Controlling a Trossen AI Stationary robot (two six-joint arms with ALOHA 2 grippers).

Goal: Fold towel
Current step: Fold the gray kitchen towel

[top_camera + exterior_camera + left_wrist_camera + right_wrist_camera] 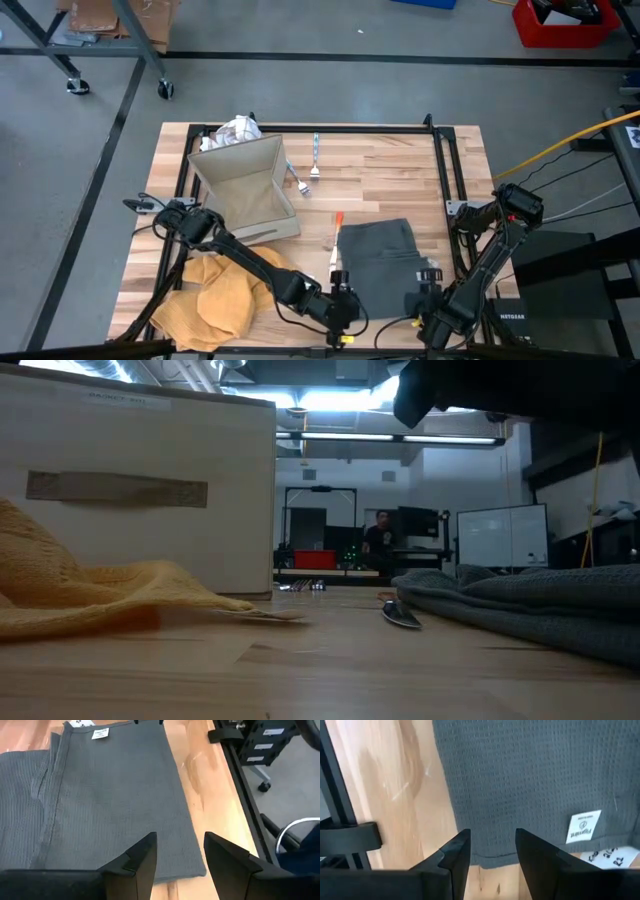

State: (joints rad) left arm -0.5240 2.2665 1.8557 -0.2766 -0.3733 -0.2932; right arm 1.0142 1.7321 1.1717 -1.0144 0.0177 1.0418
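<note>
A grey towel (385,265) lies flat and folded on the wooden table, near the front edge right of centre; it also shows in the low view (530,605). My left gripper (345,300) hovers open over the towel's near left corner (197,870), its fingers slanting down. My right gripper (425,298) hovers open, pointing down, over the towel's near right edge (485,857), beside a white label (583,826). Neither gripper touches the towel.
A crumpled yellow cloth (215,290) lies at the near left under my left arm. A beige fabric bin (245,190) stands behind it, with white crumpled stuff (238,130) beyond. A fork (315,160) and an orange-handled knife (335,235) lie mid-table. Black rails (440,180) frame the table.
</note>
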